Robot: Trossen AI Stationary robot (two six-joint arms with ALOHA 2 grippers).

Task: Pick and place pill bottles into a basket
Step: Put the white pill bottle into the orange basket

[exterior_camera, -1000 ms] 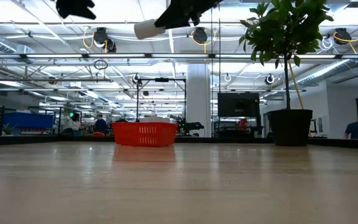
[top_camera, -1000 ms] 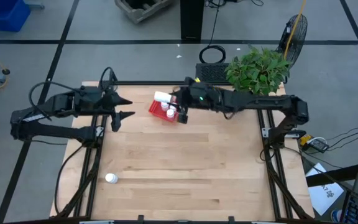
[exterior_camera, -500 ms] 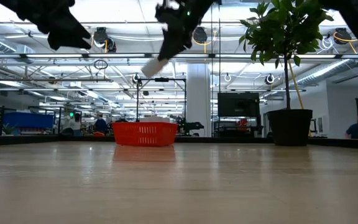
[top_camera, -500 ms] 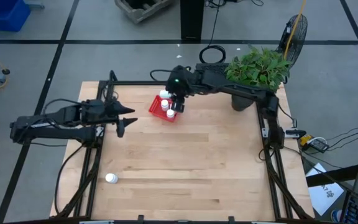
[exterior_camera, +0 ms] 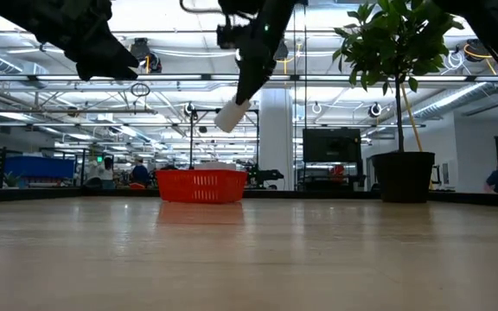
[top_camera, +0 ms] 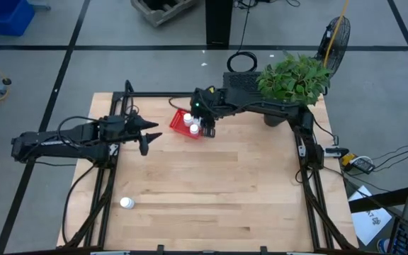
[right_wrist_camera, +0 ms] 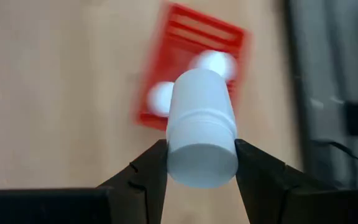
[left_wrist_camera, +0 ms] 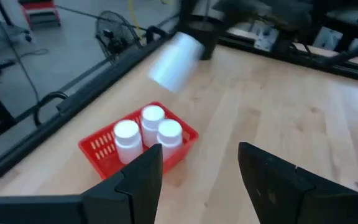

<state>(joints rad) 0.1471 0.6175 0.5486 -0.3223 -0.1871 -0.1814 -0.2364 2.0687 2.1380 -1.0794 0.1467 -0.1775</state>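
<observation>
Overhead, the right gripper [top_camera: 205,126] hangs above the red basket [top_camera: 180,125] at the far side of the bench [top_camera: 211,191], its jaws clamped on a white pill bottle [right_wrist_camera: 201,127] that points down and slightly tilted over the basket. From table height the held bottle [exterior_camera: 232,114] is clearly up in the air, well above the basket [exterior_camera: 202,185], not yet inside it. Three more pill bottles [left_wrist_camera: 149,130] stand upright and close together within the basket [left_wrist_camera: 98,148], caps up. A fifth pill bottle [top_camera: 126,203] sits alone near the bench's front left corner, well apart from everything else. The left gripper [top_camera: 149,136] waits over the left part of the bench, to the left of the basket, jaws half open and holding nothing. A potted plant [top_camera: 295,79] stands at the far right corner of the bench
</observation>
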